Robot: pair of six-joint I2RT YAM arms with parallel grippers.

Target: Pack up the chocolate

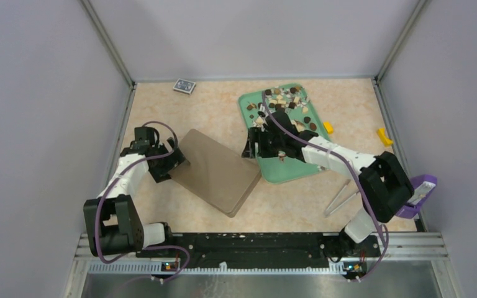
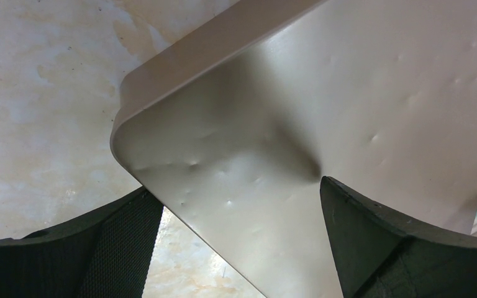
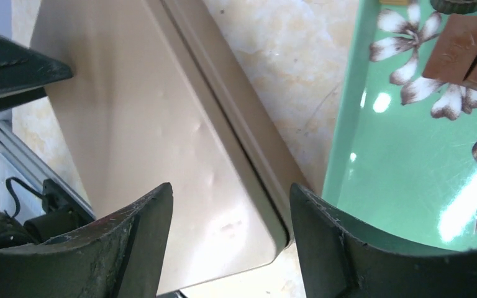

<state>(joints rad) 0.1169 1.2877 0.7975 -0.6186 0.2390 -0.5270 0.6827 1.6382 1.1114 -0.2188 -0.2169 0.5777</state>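
Top view shows the chocolate (image 1: 284,99) lying on the green tray (image 1: 289,171) beside the shut brown box (image 1: 217,171), and the left gripper (image 2: 239,192) and right gripper (image 3: 230,189) sit with jaws apart at its corners, so a bad pinch could shove the box into the tray.

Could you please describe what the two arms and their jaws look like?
The left arm and right arm have white links and chunky black joints, each trailed by a purple cable. The left gripper and right gripper end in broad, black, curved jaws.
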